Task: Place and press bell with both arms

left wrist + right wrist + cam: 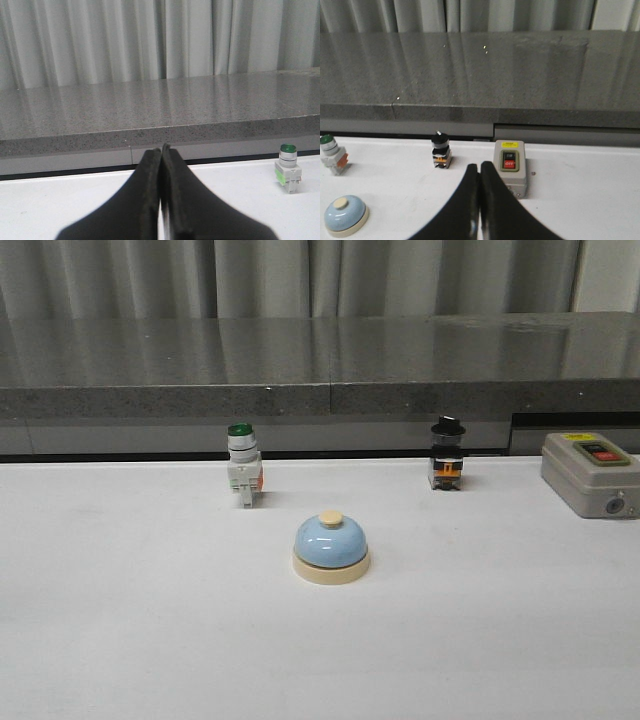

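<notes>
My left gripper (161, 150) and my right gripper (479, 167) each have their fingers pressed together with nothing between them, and both hang above the white table (120, 620). The bell (331, 547) stands upright on the table near its middle, apart from both grippers. Behind the bell, the green-capped switch (243, 464) stands to its left, the black knob switch (447, 453) to its right, and the grey button box (590, 471) at the far right edge.
</notes>
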Robot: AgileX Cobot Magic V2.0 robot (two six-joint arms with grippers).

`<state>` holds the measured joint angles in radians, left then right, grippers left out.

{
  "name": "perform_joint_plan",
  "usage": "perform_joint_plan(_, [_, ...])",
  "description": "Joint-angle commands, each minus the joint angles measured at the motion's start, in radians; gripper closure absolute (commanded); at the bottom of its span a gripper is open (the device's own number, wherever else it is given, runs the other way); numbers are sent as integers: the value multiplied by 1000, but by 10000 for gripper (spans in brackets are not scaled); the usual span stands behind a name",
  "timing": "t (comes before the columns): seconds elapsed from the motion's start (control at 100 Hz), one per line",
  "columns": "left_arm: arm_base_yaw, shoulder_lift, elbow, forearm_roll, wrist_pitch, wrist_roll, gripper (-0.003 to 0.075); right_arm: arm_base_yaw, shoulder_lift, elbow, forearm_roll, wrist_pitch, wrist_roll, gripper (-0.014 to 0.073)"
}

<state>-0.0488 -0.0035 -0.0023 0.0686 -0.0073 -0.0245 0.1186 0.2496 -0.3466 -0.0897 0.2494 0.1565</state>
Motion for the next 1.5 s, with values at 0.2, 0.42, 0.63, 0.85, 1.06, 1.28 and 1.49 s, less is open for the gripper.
perform_joint_plan(0.2, [0, -32, 55, -5, -73, -3, 741, -51, -193, 206, -3, -322, -5, 658])
perform_joint_plan(0.42, [0, -32, 55, -5, -73, -3, 741, -51, -251, 342, 43, -403, -5, 658])
perform_joint_plan(0.63, [0, -32, 55, -5, -73, -3, 741, -51, -254, 355, 56, -342, -5, 658])
perform_joint_plan(0.85, [0, -32, 55, -5, -73, -3, 741, -52, -254, 355, 56, -303, -5, 658])
perform_joint_plan(1.06, [0, -32, 55, -5, -73, -3, 741, -52, -254, 355, 56, -297, -5, 658])
perform_joint_plan(1.28, [0, -32, 55, -5, -73, -3, 741, -52, -254, 355, 56, -297, -5, 658])
perform_joint_plan(1.49, [0, -32, 55, -5, -73, -3, 741, -52, -254, 355, 56, -297, -5, 658])
